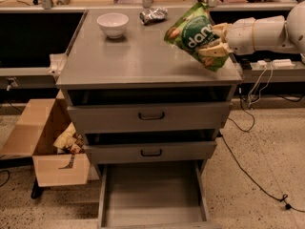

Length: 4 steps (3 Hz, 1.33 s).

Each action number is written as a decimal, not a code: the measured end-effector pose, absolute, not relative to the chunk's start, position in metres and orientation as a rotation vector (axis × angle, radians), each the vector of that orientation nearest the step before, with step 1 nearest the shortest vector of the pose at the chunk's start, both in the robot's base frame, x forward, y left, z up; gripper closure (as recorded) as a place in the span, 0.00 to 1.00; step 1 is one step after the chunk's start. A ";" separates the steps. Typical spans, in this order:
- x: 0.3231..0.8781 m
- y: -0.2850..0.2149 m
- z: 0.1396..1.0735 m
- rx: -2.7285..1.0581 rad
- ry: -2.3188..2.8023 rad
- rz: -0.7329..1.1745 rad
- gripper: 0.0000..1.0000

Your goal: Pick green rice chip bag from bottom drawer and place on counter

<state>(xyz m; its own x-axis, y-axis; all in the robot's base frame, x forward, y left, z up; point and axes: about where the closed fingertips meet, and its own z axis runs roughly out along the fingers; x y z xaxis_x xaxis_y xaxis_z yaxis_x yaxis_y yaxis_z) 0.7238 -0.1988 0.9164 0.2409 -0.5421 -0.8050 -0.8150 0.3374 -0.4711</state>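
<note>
The green rice chip bag (194, 34) is light green with a dark green round logo and white letters. It hangs tilted over the right side of the grey counter (133, 56). My gripper (215, 40) comes in from the right on a white arm and is shut on the bag's right edge. The bottom drawer (152, 197) is pulled open at the foot of the cabinet and holds nothing I can see.
A white bowl (112, 24) and a crumpled silver bag (153, 15) sit at the back of the counter. Two upper drawers with black handles are slightly open. An open cardboard box (47, 147) stands on the floor at left. Cables run across the floor at right.
</note>
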 end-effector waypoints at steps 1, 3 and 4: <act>0.728 -0.199 0.916 -1.323 1.426 0.295 0.79; 0.728 -0.199 0.916 -1.323 1.426 0.295 0.24; 0.728 -0.198 0.916 -1.324 1.426 0.295 0.00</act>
